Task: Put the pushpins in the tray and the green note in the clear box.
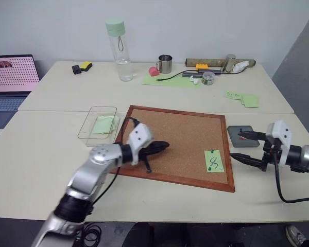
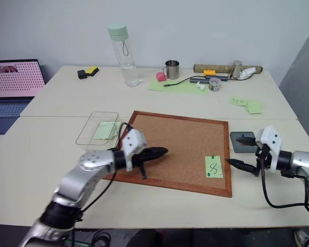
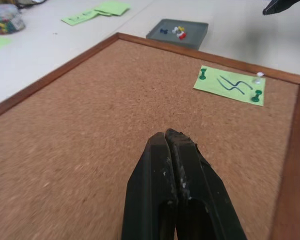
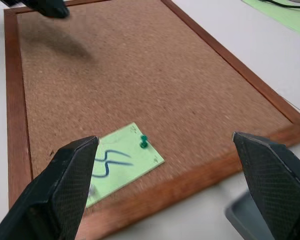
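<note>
Left gripper hangs over the corkboard, fingers pressed together, holding nothing. Right gripper is spread wide beside the green note, pinned there by three pushpins.

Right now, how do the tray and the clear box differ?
The tray is dark grey and opaque; the clear box is transparent. The tray is smaller; the box is larger and longer. The tray lies by the corkboard's right edge and holds coloured pins; the box lies by its left edge and holds a green paper. Both are shallow, rectangular and rest flat on the table.
</note>
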